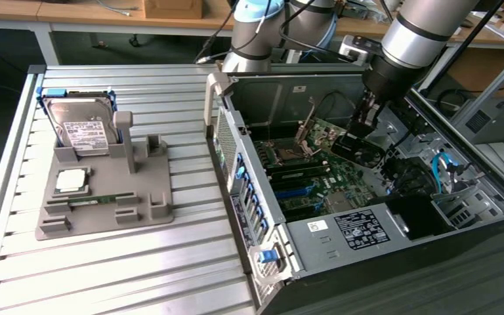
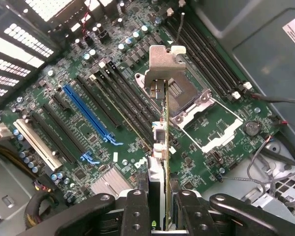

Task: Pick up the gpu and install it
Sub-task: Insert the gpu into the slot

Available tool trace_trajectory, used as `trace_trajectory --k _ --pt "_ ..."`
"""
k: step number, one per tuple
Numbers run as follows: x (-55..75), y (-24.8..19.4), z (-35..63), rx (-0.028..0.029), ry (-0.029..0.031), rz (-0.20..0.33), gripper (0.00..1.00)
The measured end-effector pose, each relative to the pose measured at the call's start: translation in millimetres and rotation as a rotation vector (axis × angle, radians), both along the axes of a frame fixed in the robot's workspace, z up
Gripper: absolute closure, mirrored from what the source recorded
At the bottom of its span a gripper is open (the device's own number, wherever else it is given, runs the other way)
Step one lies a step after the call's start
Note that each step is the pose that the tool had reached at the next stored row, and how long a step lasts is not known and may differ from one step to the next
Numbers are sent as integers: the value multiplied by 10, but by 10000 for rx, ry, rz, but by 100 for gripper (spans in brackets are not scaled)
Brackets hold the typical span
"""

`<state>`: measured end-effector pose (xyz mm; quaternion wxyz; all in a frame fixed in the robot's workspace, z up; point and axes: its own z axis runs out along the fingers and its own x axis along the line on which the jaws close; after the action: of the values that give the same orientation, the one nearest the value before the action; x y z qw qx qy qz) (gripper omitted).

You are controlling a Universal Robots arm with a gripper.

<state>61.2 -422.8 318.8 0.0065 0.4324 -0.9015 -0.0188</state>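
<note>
The gpu, a green circuit card with a silver bracket, hangs tilted inside the open computer case, just above the motherboard. My gripper is shut on it from above. In the wrist view the gpu shows edge-on, its silver bracket at the far end, clamped between the black fingers of my gripper. It hovers over the motherboard, between the blue expansion slot and the processor socket, touching neither.
A grey holder on the slatted table carries a silver hard drive, a processor chip and a memory stick. Inside the case lie the power supply, loose cables and the case walls close around the arm.
</note>
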Motion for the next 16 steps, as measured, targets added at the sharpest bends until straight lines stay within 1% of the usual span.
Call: trace_trajectory --k 9,14,16 --pt "-2 0 0 -1 0 803 73" --pt "-44 0 0 0 0 1030 73" --pt "-53 -1 -1 0 0 1219 73"
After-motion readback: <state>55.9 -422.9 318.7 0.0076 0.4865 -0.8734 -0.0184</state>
